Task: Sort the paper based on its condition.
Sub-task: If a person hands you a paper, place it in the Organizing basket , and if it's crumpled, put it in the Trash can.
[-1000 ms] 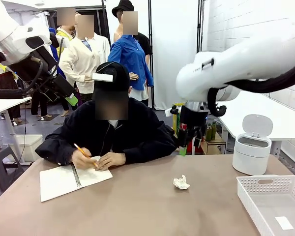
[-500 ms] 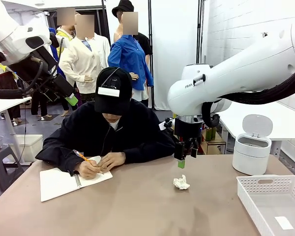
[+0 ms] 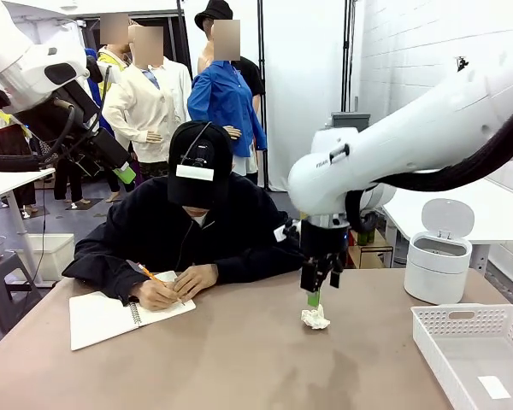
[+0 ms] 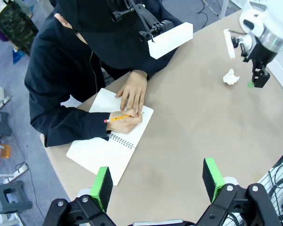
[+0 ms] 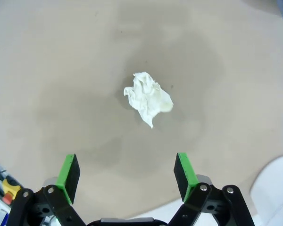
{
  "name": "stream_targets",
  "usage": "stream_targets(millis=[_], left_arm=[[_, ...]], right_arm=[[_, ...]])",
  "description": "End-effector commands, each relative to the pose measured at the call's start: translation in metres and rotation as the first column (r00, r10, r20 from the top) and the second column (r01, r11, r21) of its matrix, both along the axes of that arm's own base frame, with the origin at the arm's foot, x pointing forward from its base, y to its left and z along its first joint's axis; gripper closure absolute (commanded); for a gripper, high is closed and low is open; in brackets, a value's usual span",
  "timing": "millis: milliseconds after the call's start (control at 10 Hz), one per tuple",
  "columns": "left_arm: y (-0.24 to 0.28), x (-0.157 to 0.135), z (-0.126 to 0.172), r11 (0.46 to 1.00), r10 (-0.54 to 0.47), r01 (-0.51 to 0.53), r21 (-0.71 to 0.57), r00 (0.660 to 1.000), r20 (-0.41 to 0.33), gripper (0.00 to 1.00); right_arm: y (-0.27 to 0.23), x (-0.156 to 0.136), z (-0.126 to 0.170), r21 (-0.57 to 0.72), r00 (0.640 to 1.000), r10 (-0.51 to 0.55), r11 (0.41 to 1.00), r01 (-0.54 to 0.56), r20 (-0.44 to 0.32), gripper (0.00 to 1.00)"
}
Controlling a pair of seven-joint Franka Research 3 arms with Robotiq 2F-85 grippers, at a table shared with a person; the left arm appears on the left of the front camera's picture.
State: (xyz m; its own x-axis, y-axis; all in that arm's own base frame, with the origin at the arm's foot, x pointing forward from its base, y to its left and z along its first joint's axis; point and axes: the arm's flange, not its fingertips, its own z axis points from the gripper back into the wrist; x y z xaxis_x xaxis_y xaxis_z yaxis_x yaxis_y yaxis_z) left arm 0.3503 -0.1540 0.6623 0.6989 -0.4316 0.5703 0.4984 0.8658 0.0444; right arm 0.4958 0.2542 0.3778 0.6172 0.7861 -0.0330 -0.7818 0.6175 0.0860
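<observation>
My right gripper (image 5: 126, 165) hangs directly above the crumpled wad (image 5: 147, 97). Its fingers are spread wide, with nothing between the green pads. The wad lies on the table (image 3: 239, 367) toward the far edge, a little right of the middle, and nothing touches it. My left gripper (image 4: 158, 181) is spread and empty too, held high over the table's left side, above the notebook (image 4: 108, 141) a person is writing in near the far left corner.

I judge the sorting has barely begun. The white tray (image 3: 462, 310) at the near right corner holds only a small label, and I cannot see inside the lidded bin (image 3: 439, 256) at the far right corner. What remains is to come down, pinch this 1 wad, and carry it to whichever container takes crumpled paper.
</observation>
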Motion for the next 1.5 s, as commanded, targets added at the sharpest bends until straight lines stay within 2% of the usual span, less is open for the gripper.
stream_targets(millis=[0,100,300,400,600,900,1000,1300,1400], left_arm=[[0.001,0.0,0.001,1.0,0.002,-0.002,0.008,1.0,0.005,0.0],[0.001,0.0,0.001,1.0,0.002,-0.002,0.008,1.0,0.005,0.0],[0.001,0.0,0.001,1.0,0.002,-0.002,0.008,1.0,0.005,0.0],[0.001,0.0,0.001,1.0,0.002,-0.002,0.008,1.0,0.005,0.0],[0.001,0.0,0.001,1.0,0.002,-0.002,0.008,1.0,0.005,0.0],[0.001,0.0,0.001,1.0,0.002,-0.002,0.008,1.0,0.005,0.0],[0.001,0.0,0.001,1.0,0.002,-0.002,0.008,1.0,0.005,0.0],[0.001,0.0,0.001,1.0,0.002,-0.002,0.008,1.0,0.005,0.0],[0.001,0.0,0.001,1.0,0.002,-0.002,0.008,1.0,0.005,0.0]], right_arm=[[0.01,0.009,-0.033,-0.044,1.0,0.005,0.999,-0.004,0.009,0.0],[0.011,0.011,-0.047,-0.036,1.0,0.022,0.999,-0.022,0.012,0.0],[0.007,0.016,-0.06,-0.074,0.997,0.025,0.997,-0.02,0.067,0.0],[0.006,0.02,-0.066,-0.031,0.999,0.017,0.999,-0.016,0.033,0.0],[0.009,0.027,-0.084,0.002,0.998,0.044,0.999,-0.044,0.049,0.0],[0.014,0.038,-0.091,0.047,0.998,0.042,0.998,-0.044,0.053,0.0],[0.015,0.037,-0.088,0.026,0.997,0.025,0.999,-0.027,0.069,0.0],[0.014,0.034,-0.085,0.007,0.998,0.03,1.0,-0.03,0.058,0.0],[0.014,0.031,-0.083,0.011,0.996,0.071,0.997,-0.072,0.061,0.04]])
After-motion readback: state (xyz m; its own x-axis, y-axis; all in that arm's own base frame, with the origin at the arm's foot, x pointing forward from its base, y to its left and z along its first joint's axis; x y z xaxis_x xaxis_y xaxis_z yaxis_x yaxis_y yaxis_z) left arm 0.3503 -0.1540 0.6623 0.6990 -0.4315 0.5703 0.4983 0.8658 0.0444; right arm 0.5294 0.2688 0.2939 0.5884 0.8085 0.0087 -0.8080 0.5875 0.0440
